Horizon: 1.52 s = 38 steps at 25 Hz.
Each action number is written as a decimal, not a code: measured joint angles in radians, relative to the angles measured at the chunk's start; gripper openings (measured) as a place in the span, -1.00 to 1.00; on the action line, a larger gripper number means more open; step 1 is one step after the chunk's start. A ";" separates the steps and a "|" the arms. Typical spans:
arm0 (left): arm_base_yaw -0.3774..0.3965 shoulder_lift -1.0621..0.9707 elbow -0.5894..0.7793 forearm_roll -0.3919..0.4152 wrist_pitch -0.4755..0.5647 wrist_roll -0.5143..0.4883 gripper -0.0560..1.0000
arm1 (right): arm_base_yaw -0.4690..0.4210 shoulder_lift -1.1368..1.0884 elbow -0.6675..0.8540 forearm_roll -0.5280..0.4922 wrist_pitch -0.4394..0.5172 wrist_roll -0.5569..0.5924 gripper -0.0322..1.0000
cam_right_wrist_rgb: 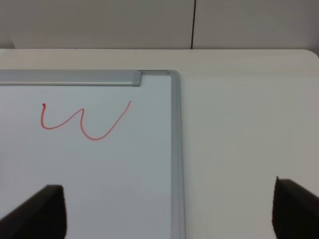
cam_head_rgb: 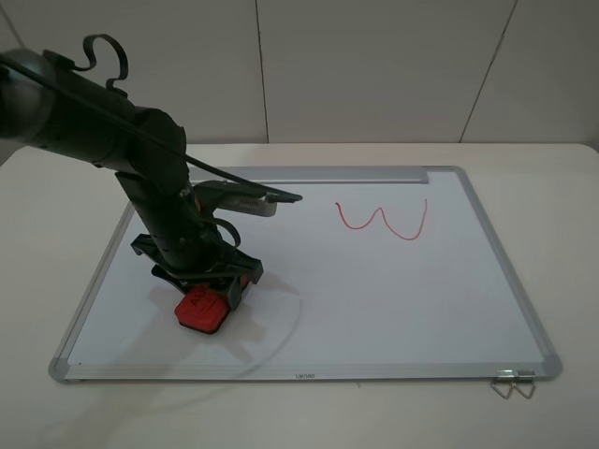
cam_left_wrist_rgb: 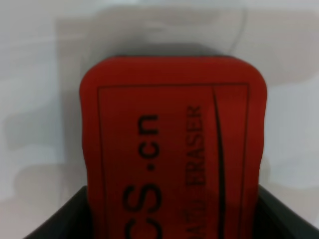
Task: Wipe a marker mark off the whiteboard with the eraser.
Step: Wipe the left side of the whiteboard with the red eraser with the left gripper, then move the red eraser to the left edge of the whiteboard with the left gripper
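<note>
the pale table (cam_head_rgb: 562, 234) carries the whiteboard (cam_head_rgb: 374, 299), its grey tray strip (cam_head_rgb: 356, 174) along the 12 o'clock edge. towards the board's 8 o'clock corner the left gripper (cam_head_rgb: 211, 285) points down, its fingers (cam_left_wrist_rgb: 65, 221) clamped on the sides of the red eraser (cam_head_rgb: 201, 311), which sits flat on the white surface. a wavy red squiggle (cam_head_rgb: 384, 221) lies at 1 o'clock from the board's centre, well apart from the eraser. the right gripper (cam_right_wrist_rgb: 164, 211) is off the board, facing towards its 3 o'clock edge with fingers spread wide, holding nothing.

eraser (cam_left_wrist_rgb: 172, 149) top: "CS .cn" | "ERASER", rest cut off | whiteboard (cam_head_rgb: 393, 309) frame label (cam_head_rgb: 304, 376): illegible
</note>
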State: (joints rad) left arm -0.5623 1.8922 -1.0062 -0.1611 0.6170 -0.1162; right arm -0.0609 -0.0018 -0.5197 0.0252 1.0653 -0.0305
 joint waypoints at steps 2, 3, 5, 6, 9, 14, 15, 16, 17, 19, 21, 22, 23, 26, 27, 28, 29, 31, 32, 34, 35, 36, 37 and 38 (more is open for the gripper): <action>0.033 -0.060 0.014 0.047 0.005 -0.050 0.18 | 0.000 0.000 0.000 0.000 0.000 0.000 0.43; 0.054 -0.089 0.029 0.073 0.005 -0.079 0.18 | 0.000 0.000 0.000 0.000 0.000 0.000 0.43; 0.094 -0.130 0.074 0.115 -0.004 -0.130 0.18 | 0.000 0.000 0.000 0.000 0.000 0.000 0.43; 0.116 -0.147 0.096 0.134 -0.014 -0.156 0.18 | 0.000 0.000 0.000 0.000 0.000 0.000 0.43; 0.168 -0.174 0.180 0.172 -0.071 -0.220 0.18 | 0.000 0.000 0.000 0.000 0.000 0.000 0.43; 0.181 -0.175 0.283 0.187 -0.171 -0.281 0.18 | 0.000 0.000 0.000 0.000 0.000 0.000 0.43; 0.181 -0.175 0.294 0.187 -0.188 -0.284 0.18 | 0.000 0.000 0.000 0.000 0.000 0.000 0.43; 0.182 -0.175 0.300 0.189 -0.201 -0.284 0.18 | 0.000 0.000 0.000 0.000 0.000 0.000 0.43; 0.187 -0.175 0.303 0.192 -0.213 -0.284 0.18 | 0.000 0.000 0.000 0.000 0.000 0.000 0.43; 0.201 -0.175 0.307 0.202 -0.233 -0.284 0.18 | 0.000 0.000 0.000 0.000 0.000 0.000 0.43; 0.215 -0.171 0.307 0.208 -0.248 -0.284 0.18 | 0.000 0.000 0.000 0.000 0.000 0.000 0.43; 0.221 -0.167 0.307 0.209 -0.249 -0.284 0.18 | 0.000 0.000 0.000 0.000 0.000 0.000 0.43; 0.224 -0.160 0.308 0.210 -0.249 -0.284 0.18 | 0.000 0.000 0.000 0.000 0.000 0.000 0.43; 0.228 -0.128 0.308 0.210 -0.250 -0.284 0.18 | 0.000 0.000 0.000 0.000 0.000 0.000 0.43; 0.228 -0.115 0.308 0.210 -0.252 -0.284 0.18 | 0.000 0.000 0.000 0.000 0.000 0.000 0.43; 0.228 -0.106 0.307 0.210 -0.253 -0.284 0.18 | 0.000 0.000 0.000 0.000 0.000 0.000 0.43; 0.228 -0.103 0.307 0.210 -0.253 -0.284 0.18 | 0.000 0.000 0.000 0.000 0.000 0.000 0.43; 0.228 -0.097 0.305 0.210 -0.253 -0.284 0.18 | 0.000 0.000 0.000 0.000 0.000 0.000 0.43; 0.228 -0.097 0.305 0.210 -0.252 -0.284 0.18 | 0.000 0.000 0.000 0.000 0.000 0.000 0.43; 0.228 -0.097 0.304 0.210 -0.251 -0.284 0.18 | 0.000 0.000 0.000 0.000 0.000 0.000 0.43; 0.228 -0.097 0.304 0.210 -0.251 -0.284 0.18 | 0.000 0.000 0.000 0.000 0.000 0.000 0.43; 0.228 -0.097 0.304 0.210 -0.251 -0.284 0.21 | 0.000 0.000 0.000 0.000 0.000 0.000 0.43; 0.228 -0.097 0.304 0.210 -0.252 -0.284 0.26 | 0.000 0.000 0.000 0.000 0.000 0.000 0.43; 0.228 -0.097 0.304 0.212 -0.255 -0.284 0.35 | 0.000 0.000 0.000 0.000 0.000 0.000 0.43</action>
State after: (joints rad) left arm -0.3339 1.7954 -0.7021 0.0511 0.3622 -0.4004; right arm -0.0609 -0.0018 -0.5197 0.0252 1.0653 -0.0305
